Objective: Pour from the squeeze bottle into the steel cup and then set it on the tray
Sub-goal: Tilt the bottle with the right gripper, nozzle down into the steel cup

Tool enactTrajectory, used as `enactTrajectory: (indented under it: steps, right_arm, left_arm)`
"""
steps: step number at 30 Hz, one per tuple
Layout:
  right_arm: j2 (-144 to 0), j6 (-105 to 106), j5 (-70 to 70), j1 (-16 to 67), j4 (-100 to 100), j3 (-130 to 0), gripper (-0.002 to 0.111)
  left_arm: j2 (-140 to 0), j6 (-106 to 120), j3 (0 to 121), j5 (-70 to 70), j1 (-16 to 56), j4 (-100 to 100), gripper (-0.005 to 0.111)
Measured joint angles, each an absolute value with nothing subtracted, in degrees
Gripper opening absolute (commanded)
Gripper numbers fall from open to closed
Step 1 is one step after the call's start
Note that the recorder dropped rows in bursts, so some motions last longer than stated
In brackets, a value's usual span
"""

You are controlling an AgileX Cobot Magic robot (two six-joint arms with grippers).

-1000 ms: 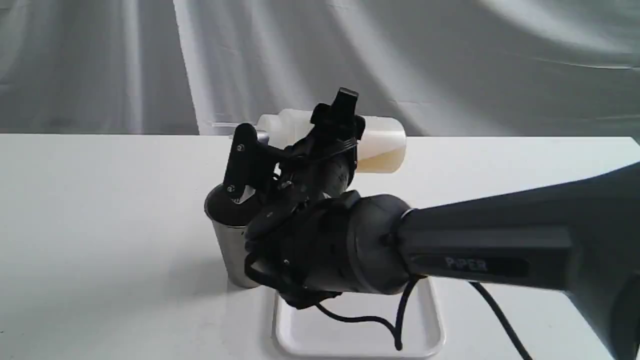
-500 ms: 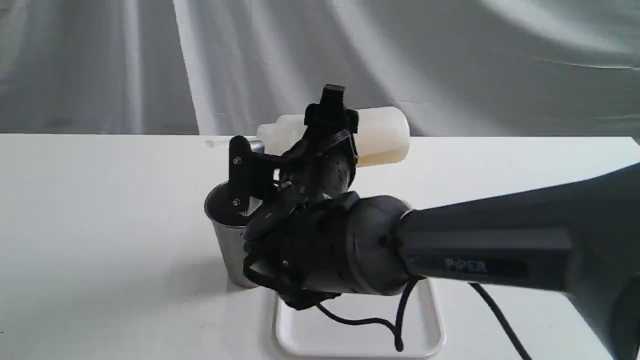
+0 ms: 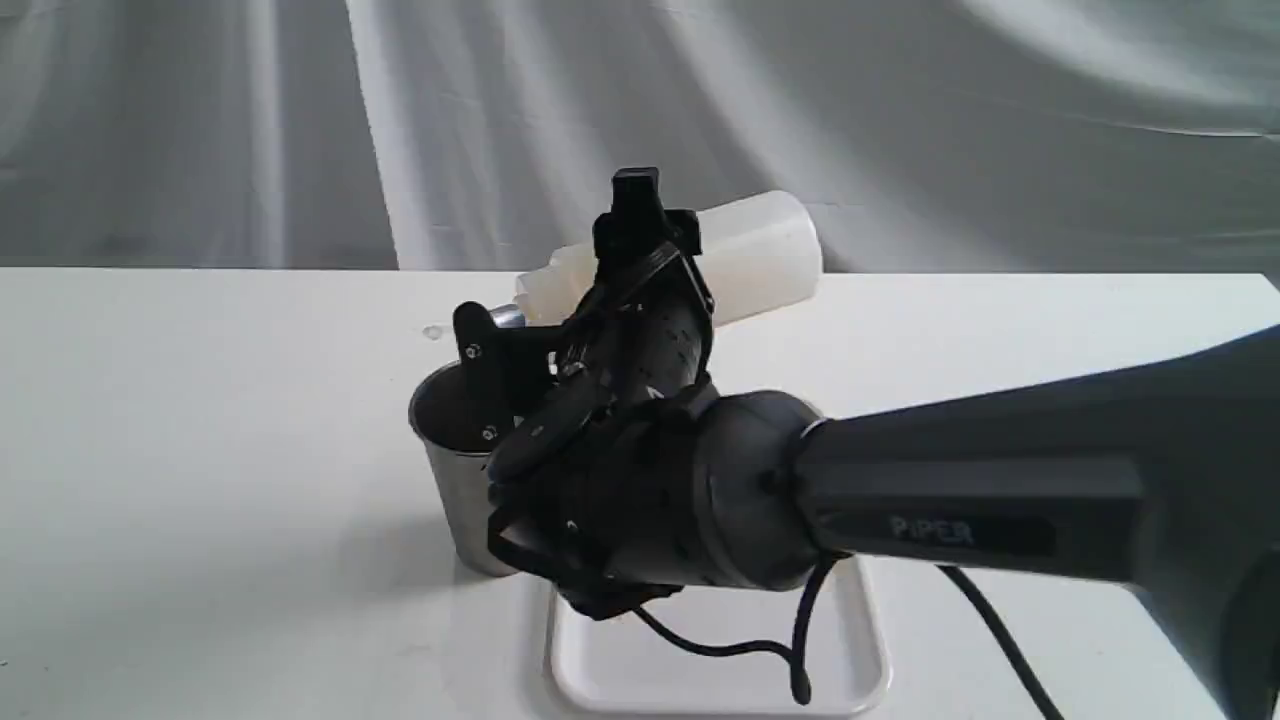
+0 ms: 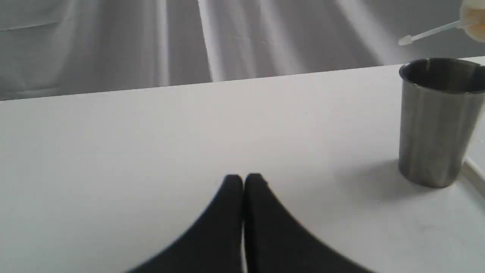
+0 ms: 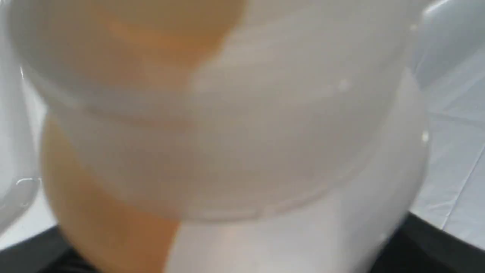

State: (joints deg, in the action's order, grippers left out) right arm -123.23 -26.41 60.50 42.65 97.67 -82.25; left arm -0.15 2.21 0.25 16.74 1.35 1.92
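One word can be read, and only in the exterior view: "PiPER" point(image 3: 931, 528), set in pale grey letters on a darker band point(image 3: 960, 530) that runs along the side of the right arm point(image 3: 1050, 440). The first and last three letters are given as capitals and the second as a small i. The lettering is low in contrast and slightly blurred. It is placed just right of the rounded wrist joint point(image 3: 740, 490), above the black cable point(image 3: 985, 610).

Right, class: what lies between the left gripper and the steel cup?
Only bare white table, crossed by the cup's shadow. The left wrist view shows it: the shut left gripper and the steel cup stand apart.
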Motion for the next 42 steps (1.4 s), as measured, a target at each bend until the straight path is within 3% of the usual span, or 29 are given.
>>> enactTrajectory:
  steps: [42]
  right_arm:
    - [-123.23,-18.72,62.48,42.65,97.69,-86.44,0.013]
  left_arm:
    - [-0.15,2.21,0.26,16.74,1.35,1.92,0.0]
